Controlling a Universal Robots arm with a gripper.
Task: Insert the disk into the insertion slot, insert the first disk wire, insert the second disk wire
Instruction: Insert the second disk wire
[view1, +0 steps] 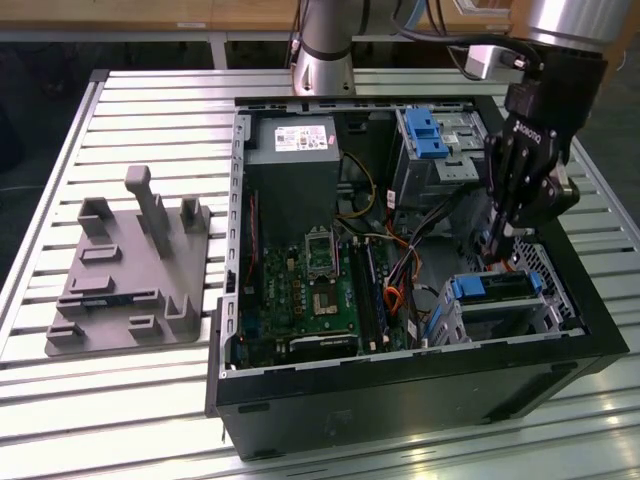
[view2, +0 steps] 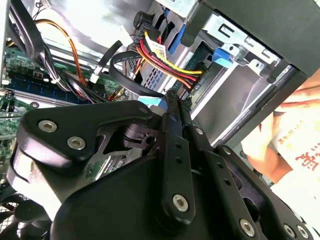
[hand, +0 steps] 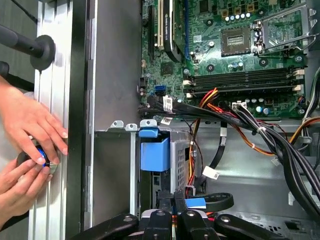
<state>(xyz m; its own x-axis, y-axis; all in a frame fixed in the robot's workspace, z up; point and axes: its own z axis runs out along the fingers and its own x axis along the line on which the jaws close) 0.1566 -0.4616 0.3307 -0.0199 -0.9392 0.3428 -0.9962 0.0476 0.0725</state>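
Note:
The disk (view1: 497, 287), in its blue carrier, sits inside the insertion slot (view1: 545, 290), the silver cage at the case's front corner on the exterior view's right. Its blue carrier tab (hand: 154, 152) shows in the first wrist view beside the perforated cage wall (hand: 180, 157). My gripper (view1: 497, 250) points down just behind the cage, fingers together on a black disk wire with a light blue plug (hand: 196, 202). The gripper (view2: 172, 97) and plug (view2: 151, 101) also appear in the second wrist view. A red, yellow and black wire (view2: 167, 62) runs to the disk's rear edge.
A blue-latched drive bay (view1: 425, 130) stands at the back of the case, the motherboard (view1: 315, 290) lies in the middle, and loose cables (hand: 260, 130) cross between. A person's hands (hand: 30, 135) work outside the case wall. A grey fixture (view1: 130, 270) sits on the table.

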